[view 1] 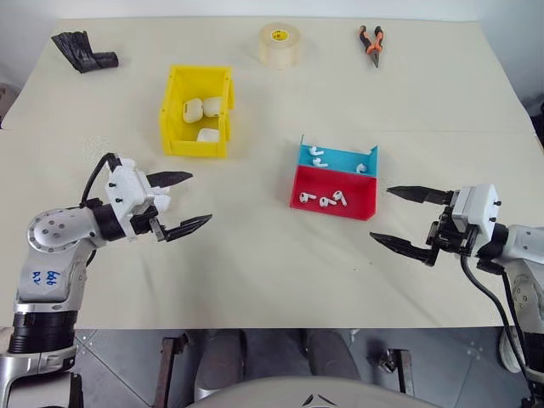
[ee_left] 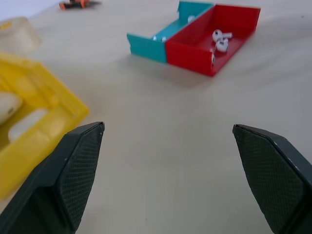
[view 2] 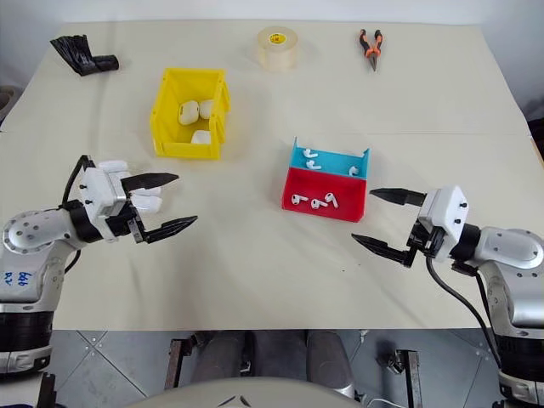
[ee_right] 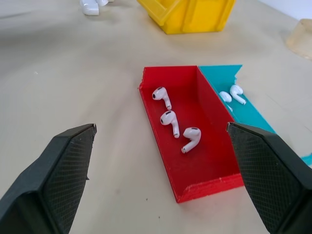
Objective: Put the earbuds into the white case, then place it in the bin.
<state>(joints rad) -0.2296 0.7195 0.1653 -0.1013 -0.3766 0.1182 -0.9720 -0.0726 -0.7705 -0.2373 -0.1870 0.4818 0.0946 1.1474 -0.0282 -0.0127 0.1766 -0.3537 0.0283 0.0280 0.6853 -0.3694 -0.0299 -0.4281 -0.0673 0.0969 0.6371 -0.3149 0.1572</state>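
Earbuds sitting loose in the two trays, white cases in the yellow bin, both grippers wide open and holding nothing.

Three earbuds [ee_right: 169, 118] lie in the shallow red tray [view 1: 333, 209] near the middle of the desk [view 1: 272, 280], and a few more earbuds are in the blue tray [view 1: 338, 159] that touches it on the 12 o'clock side. The yellow bin [view 1: 197, 111] is off at about 10 o'clock from the trays, well apart, with three white cases [view 1: 193, 110] inside. The left gripper [view 1: 185, 202] hovers at 6 o'clock from the bin, fingers spread wide; the right gripper [view 1: 401, 217] is at roughly 4 o'clock from the red tray, just as wide. Along the far edge of the desk: a roll of tape [view 1: 279, 43], orange-handled pliers [view 1: 371, 41], and some crumpled black thing [view 1: 82, 52] in the far left corner.
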